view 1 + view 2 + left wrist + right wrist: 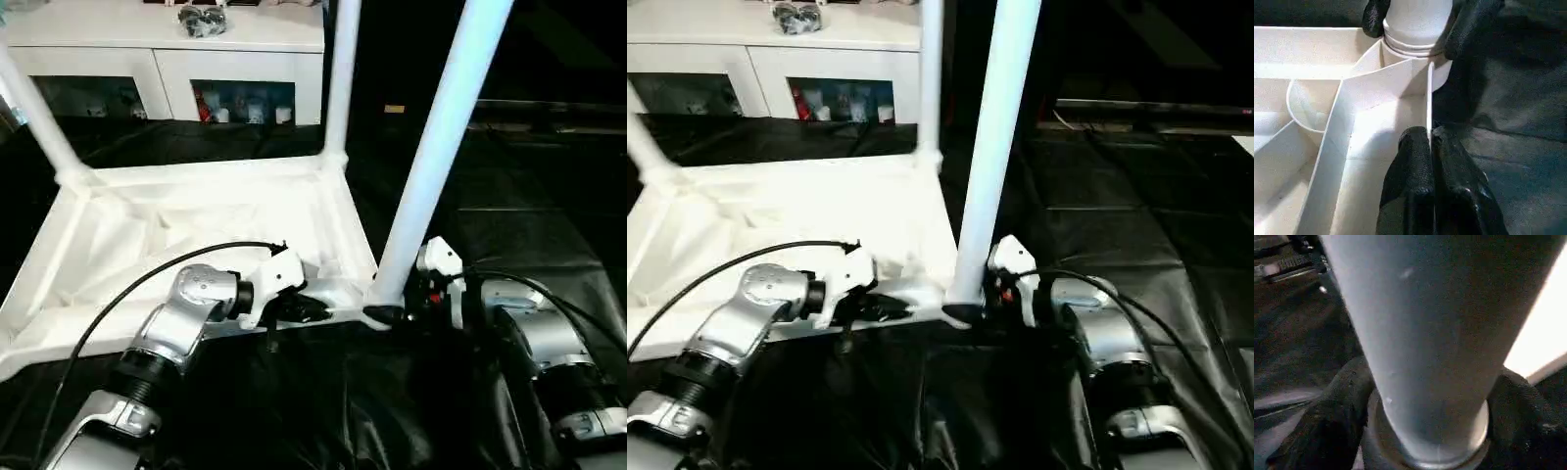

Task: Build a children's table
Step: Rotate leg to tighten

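Note:
The white tabletop [196, 225] lies upside down on black sheeting, ribbed underside up. Three white legs stand in its corner sockets: far left [34, 113], far right [339, 78] and near right [441, 147]. My right gripper [387, 313] is shut on the base of the near right leg [1425, 333], one black finger [1334, 421] on each side, just above the socket. My left gripper [1430, 139] is shut on the thin near rim of the tabletop [1428, 98], a short way from that corner. The right gripper's fingers [1464, 29] show beyond it around the leg.
A white cabinet with glass doors [167, 59] stands at the back, with a dark object [201, 20] on top. Black sheeting [529, 225] covers the floor to the right and in front. A black cable [127, 294] loops over my left forearm.

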### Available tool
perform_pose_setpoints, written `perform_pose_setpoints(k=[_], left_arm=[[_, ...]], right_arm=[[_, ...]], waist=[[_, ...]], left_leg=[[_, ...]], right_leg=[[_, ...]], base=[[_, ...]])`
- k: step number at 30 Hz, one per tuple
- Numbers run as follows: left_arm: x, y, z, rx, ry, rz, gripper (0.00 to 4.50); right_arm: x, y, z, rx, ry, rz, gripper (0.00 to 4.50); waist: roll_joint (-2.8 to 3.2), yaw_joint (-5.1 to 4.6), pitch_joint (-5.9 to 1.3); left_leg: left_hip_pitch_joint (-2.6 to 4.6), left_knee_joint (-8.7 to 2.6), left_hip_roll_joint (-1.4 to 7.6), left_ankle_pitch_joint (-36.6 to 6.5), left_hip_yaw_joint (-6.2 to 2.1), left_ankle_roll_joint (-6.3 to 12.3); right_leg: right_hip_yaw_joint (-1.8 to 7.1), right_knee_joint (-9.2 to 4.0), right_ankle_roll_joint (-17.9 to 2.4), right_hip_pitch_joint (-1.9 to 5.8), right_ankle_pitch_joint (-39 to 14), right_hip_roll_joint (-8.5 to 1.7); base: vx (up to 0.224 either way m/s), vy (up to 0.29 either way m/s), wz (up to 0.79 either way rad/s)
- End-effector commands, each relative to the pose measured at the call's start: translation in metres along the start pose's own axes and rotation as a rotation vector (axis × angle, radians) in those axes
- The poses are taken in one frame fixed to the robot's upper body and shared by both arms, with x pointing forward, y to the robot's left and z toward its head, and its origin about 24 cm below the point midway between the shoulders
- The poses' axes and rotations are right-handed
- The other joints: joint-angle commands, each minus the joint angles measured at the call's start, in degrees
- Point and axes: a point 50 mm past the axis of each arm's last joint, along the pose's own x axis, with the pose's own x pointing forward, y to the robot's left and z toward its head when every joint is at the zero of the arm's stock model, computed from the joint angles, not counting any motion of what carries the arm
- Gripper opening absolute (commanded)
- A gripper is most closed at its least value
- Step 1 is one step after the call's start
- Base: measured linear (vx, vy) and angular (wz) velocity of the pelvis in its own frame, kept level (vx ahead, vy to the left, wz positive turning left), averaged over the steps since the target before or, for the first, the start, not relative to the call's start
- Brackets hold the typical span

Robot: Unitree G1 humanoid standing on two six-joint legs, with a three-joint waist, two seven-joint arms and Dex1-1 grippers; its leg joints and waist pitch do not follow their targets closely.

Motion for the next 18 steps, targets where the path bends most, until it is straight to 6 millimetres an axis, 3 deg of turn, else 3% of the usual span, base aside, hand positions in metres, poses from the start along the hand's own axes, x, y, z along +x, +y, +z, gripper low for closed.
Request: perform_pose_setpoints(k=[1, 2, 3, 7, 9, 10, 12, 13, 14, 16, 18], left_arm=[[0.004, 0.007, 0.021, 0.068, -0.054, 0.013, 0.00], [0.004, 0.007, 0.021, 0.068, -0.054, 0.013, 0.00], [0.002, 0.007, 0.020, 0.066, -0.055, 0.011, 0.00], [0.000, 0.007, 0.020, 0.061, -0.060, 0.022, 0.00], [0.003, 0.008, 0.020, 0.054, -0.072, 0.054, 0.00], [0.004, 0.008, 0.020, 0.047, -0.082, 0.073, 0.00], [0.008, 0.010, 0.023, 0.033, -0.103, 0.140, 0.00], [0.009, 0.011, 0.024, 0.032, -0.105, 0.147, 0.00], [0.012, 0.011, 0.025, 0.029, -0.109, 0.178, 0.00], [0.021, 0.011, 0.030, 0.028, -0.116, 0.231, 0.00], [0.027, 0.011, 0.032, 0.023, -0.121, 0.253, 0.00]], right_arm=[[0.024, 0.022, -0.004, 0.009, 0.017, 0.196, 3.02], [0.024, 0.022, -0.004, 0.009, 0.017, 0.196, 3.02], [0.026, 0.024, -0.003, 0.015, 0.013, 0.210, 2.90], [0.028, 0.025, -0.003, 0.017, 0.010, 0.212, 2.68], [0.032, 0.024, -0.003, 0.026, -0.008, 0.177, 2.64], [0.034, 0.023, -0.003, 0.033, -0.020, 0.151, 2.64], [0.041, 0.019, -0.004, 0.040, -0.041, 0.059, 2.63], [0.042, 0.018, -0.004, 0.042, -0.041, 0.043, 2.63], [0.047, 0.013, -0.004, 0.047, -0.046, -0.043, 2.62], [0.056, 0.002, -0.005, 0.067, -0.046, -0.216, 2.62], [0.060, -0.003, -0.004, 0.094, -0.062, -0.296, 2.62]], waist=[[-0.31, 0.03, -3.43], [-0.31, 0.03, -3.43], [-0.73, 0.01, -3.37], [-0.67, 0.22, -3.37], [-1.12, 0.23, -3.37], [-0.93, 0.27, -3.36], [-1.42, 0.13, -3.21], [-1.10, 0.04, -3.08], [-1.21, -0.04, -3.04], [-1.41, -1.16, -2.85], [-1.41, -1.31, -2.95]], left_leg=[[2.09, -4.45, 3.67, -13.35, -1.94, 2.41], [2.09, -4.45, 3.67, -13.35, -1.94, 2.41], [2.15, -4.52, 3.70, -13.71, -1.90, 2.20], [2.03, -4.46, 3.69, -12.98, -1.96, 2.26], [2.00, -4.41, 3.68, -12.31, -1.92, 2.56], [1.96, -4.38, 3.66, -12.06, -1.92, 2.59], [2.00, -4.52, 3.70, -12.84, -1.94, 2.25], [2.11, -4.68, 3.68, -14.09, -2.08, 1.37], [2.18, -4.76, 3.66, -14.98, -2.15, 0.93], [1.96, -5.21, 3.57, -17.26, -2.57, -1.54], [2.06, -5.25, 3.54, -18.22, -2.64, -1.68]], right_leg=[[1.83, -3.79, -14.85, 1.89, -7.12, -3.16], [1.83, -3.79, -14.85, 1.89, -7.12, -3.16], [1.84, -3.86, -14.79, 1.83, -7.69, -3.10], [1.92, -3.82, -14.29, 1.85, -8.71, -3.37], [1.92, -3.80, -14.12, 1.83, -8.67, -3.35], [1.96, -3.79, -14.04, 1.79, -8.95, -3.42], [1.99, -3.99, -13.79, 1.63, -10.48, -3.43], [2.10, -4.24, -13.38, 1.43, -12.67, -3.60], [2.05, -4.41, -13.08, 1.44, -13.98, -3.60], [1.94, -4.53, -12.36, 1.39, -17.08, -3.69], [1.92, -4.83, -11.00, 1.49, -18.43, -3.66]], base=[[0.000, 0.000, 0.00], [0.000, 0.000, 0.00], [0.000, 0.000, 0.00], [0.000, 0.000, 0.00], [0.000, 0.000, 0.00], [0.000, 0.000, 0.00], [0.000, 0.000, 0.00], [0.000, 0.000, 0.00], [0.000, 0.000, 0.00], [0.000, 0.000, 0.00], [0.000, 0.000, 0.00]])
